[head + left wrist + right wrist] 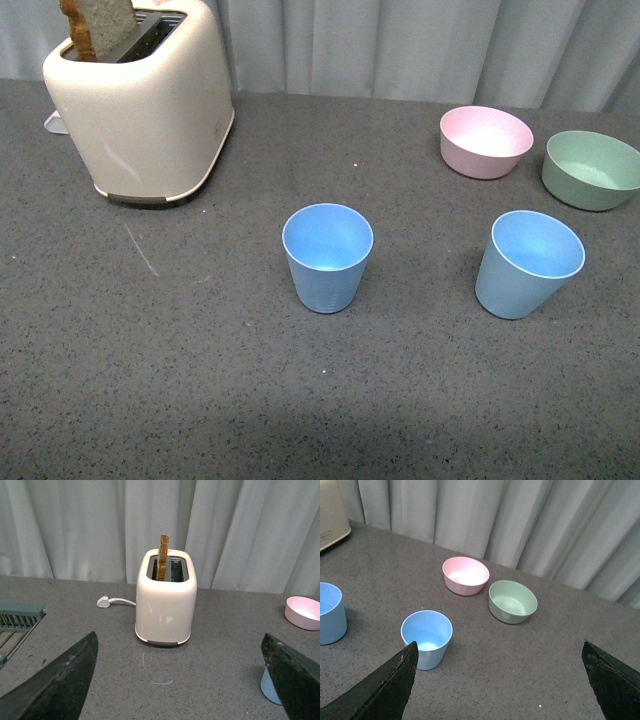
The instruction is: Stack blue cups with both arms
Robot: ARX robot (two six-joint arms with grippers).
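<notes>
Two light blue cups stand upright and apart on the grey table. One cup (327,256) is near the middle, the other cup (528,262) to its right. Neither arm shows in the front view. In the right wrist view the right cup (426,638) sits just beside one fingertip (385,690), and the middle cup (330,612) is at the frame's edge. My right gripper (500,680) is open and empty. My left gripper (180,680) is open and empty; a sliver of a blue cup (270,687) shows behind one fingertip (295,680).
A cream toaster (140,95) with a slice of toast stands at the back left, its plug (103,601) on the table. A pink bowl (486,141) and a green bowl (592,169) stand at the back right. A green rack (17,622) lies off to one side.
</notes>
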